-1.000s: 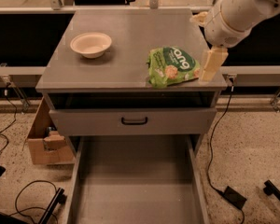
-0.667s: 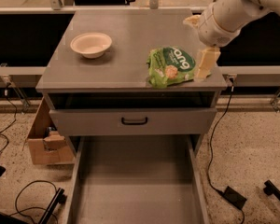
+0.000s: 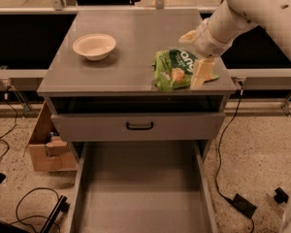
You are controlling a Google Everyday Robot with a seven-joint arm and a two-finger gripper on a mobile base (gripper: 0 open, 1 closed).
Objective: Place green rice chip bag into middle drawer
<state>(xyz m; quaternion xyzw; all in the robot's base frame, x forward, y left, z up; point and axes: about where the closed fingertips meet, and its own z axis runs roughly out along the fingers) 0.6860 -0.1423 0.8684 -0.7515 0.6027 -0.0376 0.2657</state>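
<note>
We see a cream round bowl (image 3: 94,46) standing upright on the grey counter (image 3: 136,28), toward its back left and well apart from the hand (image 3: 190,61), which hangs open-fingered over the counter's right front part. Under the top there is a closed drawer front (image 3: 87,126) with a small black handle (image 3: 139,126) at its middle. On the speckled floor (image 3: 254,154) to the left we find an open cardboard box (image 3: 43,149) just beside the cabinet, with black cables (image 3: 26,208) looping nearer us. To the right a cord runs down to a black power brick (image 3: 244,206).
</note>
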